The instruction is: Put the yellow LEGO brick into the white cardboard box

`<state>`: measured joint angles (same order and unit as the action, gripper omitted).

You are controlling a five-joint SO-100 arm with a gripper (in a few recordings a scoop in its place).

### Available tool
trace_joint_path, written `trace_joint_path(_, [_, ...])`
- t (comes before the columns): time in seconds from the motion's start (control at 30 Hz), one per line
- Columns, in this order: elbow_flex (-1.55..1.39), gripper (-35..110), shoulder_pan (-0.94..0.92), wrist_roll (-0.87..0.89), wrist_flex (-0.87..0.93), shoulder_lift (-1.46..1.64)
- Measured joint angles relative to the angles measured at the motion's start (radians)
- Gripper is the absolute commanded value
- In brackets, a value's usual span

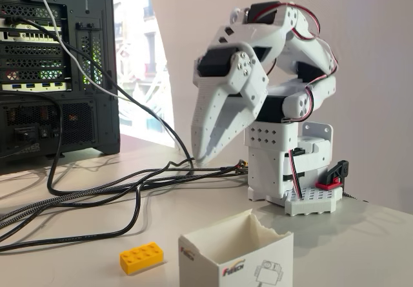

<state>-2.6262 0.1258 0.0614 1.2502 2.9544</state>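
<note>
A small yellow LEGO brick with round studs lies on the white table near the front, just left of the white cardboard box. The box stands upright with a ragged open top and a red-and-black logo on its front side. My white gripper hangs well above and behind both, folded in against the arm's base, fingertips pointing down towards the table. Its two fingers meet at the tips, with nothing between them.
A black computer tower stands at the back left. Several black cables run from it across the table to the arm's base. A red clamp holds the base at the right.
</note>
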Motion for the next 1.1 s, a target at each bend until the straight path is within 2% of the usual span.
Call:
trace_joint_path(0.57, [0.342,-9,-0.118,0.350,-0.032,-0.571])
trace_joint_path(0.9, [0.377,-9,-0.144,0.618,-0.095,-0.718])
trace_joint_path(1.1, [0.410,4,-0.155,0.813,-0.069,-0.792])
